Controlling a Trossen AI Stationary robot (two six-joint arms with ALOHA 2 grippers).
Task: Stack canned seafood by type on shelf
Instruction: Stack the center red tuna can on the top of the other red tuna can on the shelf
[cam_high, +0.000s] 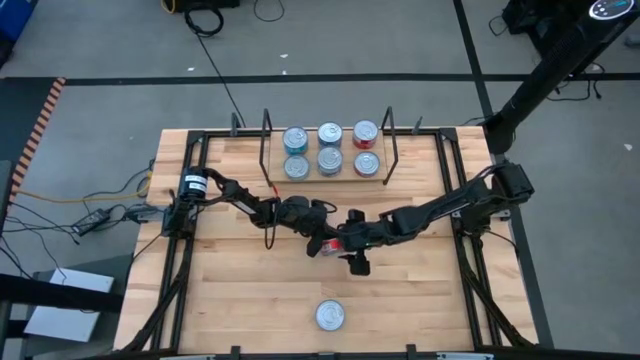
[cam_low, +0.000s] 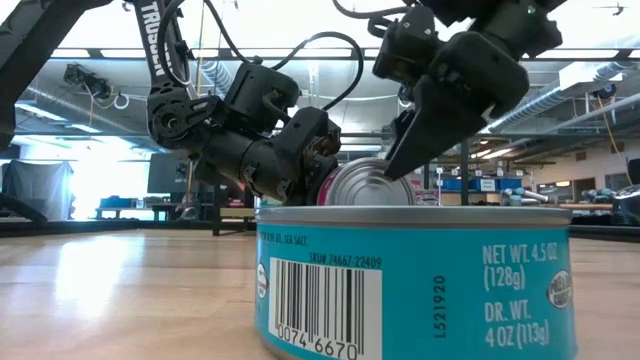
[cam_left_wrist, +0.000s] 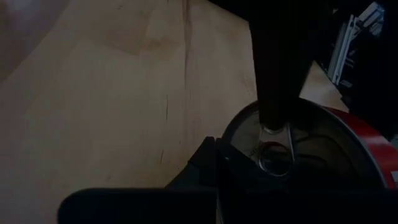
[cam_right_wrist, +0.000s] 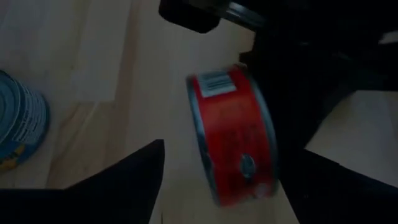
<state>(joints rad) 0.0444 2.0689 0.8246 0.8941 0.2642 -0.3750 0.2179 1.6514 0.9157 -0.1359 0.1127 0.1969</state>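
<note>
Shelf (cam_high: 375, 178) w/ 6 tins; right pincer (cam_high: 340, 250) released, left pincer (cam_high: 312, 240) clenched on red tin (cam_right_wrist: 233, 143).

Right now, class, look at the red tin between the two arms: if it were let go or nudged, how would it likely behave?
The red tin appears tilted on edge, so it would probably roll or flop flat. Its round metal wall looks smooth, so it may slip in the open right tool. It looks rigid; the shut left tool likely won't dent it.

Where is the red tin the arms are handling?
In the high view, the red tin sits mid-table between the left gripper and right gripper, nearer than the shelf.
</note>
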